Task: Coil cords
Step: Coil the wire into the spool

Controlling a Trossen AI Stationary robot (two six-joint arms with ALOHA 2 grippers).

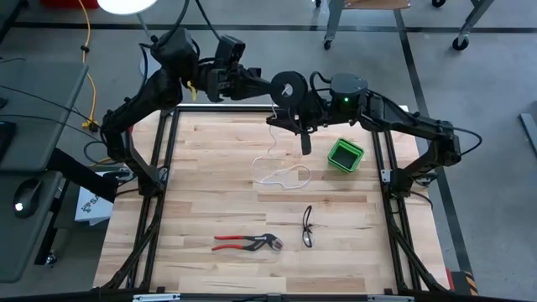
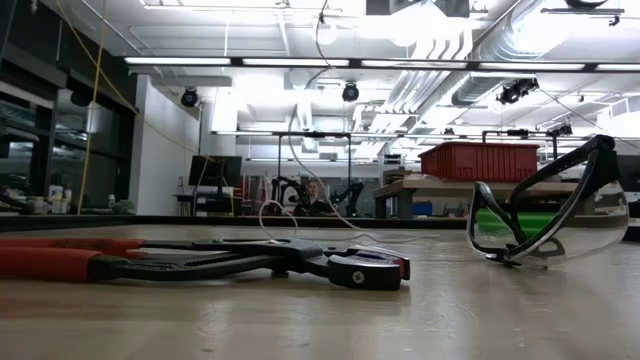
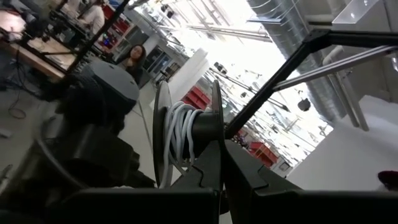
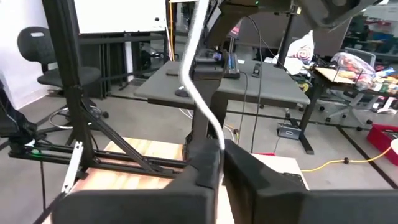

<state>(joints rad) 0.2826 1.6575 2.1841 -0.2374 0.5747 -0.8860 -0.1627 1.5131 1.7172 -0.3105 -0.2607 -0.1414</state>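
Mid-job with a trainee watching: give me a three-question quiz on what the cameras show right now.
1. True or false: the black spool held up by the left gripper already has white cord wound on it.
2. What does the right gripper pinch? A) pliers B) white cord C) safety glasses
3. Name the green thing on the table's right side.

Key:
1. True; turns of cord show in the left wrist view.
2. B; the cord runs into its closed fingers. The pliers and safety glasses lie untouched.
3. A green container.

High view straight down over the whole bench (image 1: 210,184), low view level at bench height, close behind the pliers (image 2: 200,262) and glasses (image 2: 545,215) also seen from above, wrist views close past each tool
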